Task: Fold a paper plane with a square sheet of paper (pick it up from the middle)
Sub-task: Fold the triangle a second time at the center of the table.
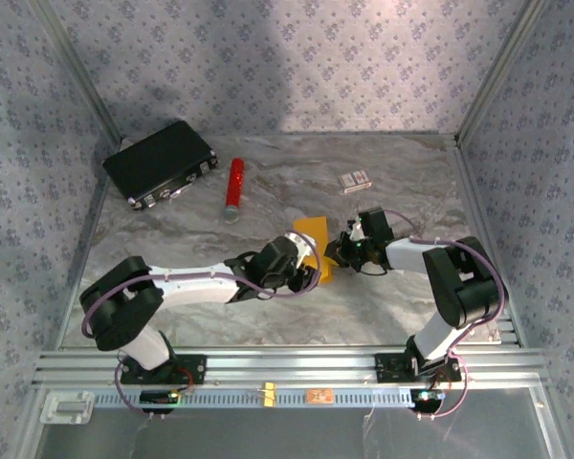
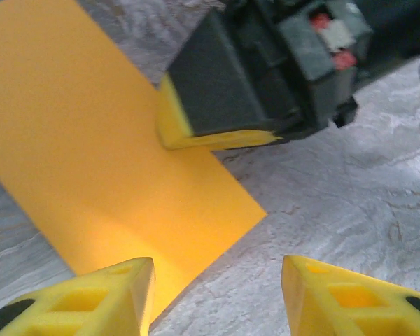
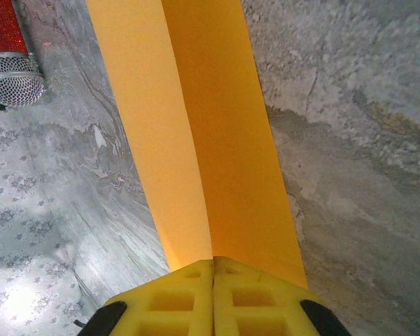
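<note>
**Right wrist view: pinched, ready for a fold**

Your right gripper was pressed shut at the end of the square sheet of paper, pinching it between the fingertips. A crease ran away from the tips. Your left gripper hung spread by the sheet's corner, holding nothing, ready for the next fold.

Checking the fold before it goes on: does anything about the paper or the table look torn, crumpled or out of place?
Nothing stands out. The orange paper looks smooth with straight edges, pinched at one end by the shut right gripper; the left gripper is open near it.
</note>
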Available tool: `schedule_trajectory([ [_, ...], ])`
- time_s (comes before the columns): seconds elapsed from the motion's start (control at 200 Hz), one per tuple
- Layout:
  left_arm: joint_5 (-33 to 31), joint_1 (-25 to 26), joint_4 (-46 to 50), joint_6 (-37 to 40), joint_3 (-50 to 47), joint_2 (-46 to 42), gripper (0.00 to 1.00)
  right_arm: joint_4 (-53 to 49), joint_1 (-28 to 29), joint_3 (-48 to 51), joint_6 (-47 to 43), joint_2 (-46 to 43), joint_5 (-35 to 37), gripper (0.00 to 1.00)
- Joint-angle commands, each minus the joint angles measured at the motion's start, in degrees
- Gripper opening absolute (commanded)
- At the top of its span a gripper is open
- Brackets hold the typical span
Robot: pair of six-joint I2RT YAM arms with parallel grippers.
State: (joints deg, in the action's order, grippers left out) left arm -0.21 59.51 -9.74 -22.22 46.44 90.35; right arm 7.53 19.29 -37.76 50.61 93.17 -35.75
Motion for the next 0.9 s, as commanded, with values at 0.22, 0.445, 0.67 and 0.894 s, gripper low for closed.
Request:
schedule_trajectory([
  [0.22,-5.55,4.67,9.68,10.97,8.55,5.82,0.52,-1.41,0.24,-1.22,-0.64,-1.52,-1.54,0.11],
  [0.445,-9.65,7.21,11.81,13.03,10.23,8.37,0.55,-1.57,0.21,-1.34,-0.84,-1.64,-1.73,0.1],
  [0.67,-14.07,8.31,11.6,13.27,11.72,10.61,0.56,-1.64,0.0,-1.18,-0.95,-1.67,-1.97,0.1],
  [0.894,-16.46,8.27,12.03,14.74,14.26,13.33,0.56,-1.82,-0.13,-1.2,-1.12,-1.58,-2.13,0.11],
])
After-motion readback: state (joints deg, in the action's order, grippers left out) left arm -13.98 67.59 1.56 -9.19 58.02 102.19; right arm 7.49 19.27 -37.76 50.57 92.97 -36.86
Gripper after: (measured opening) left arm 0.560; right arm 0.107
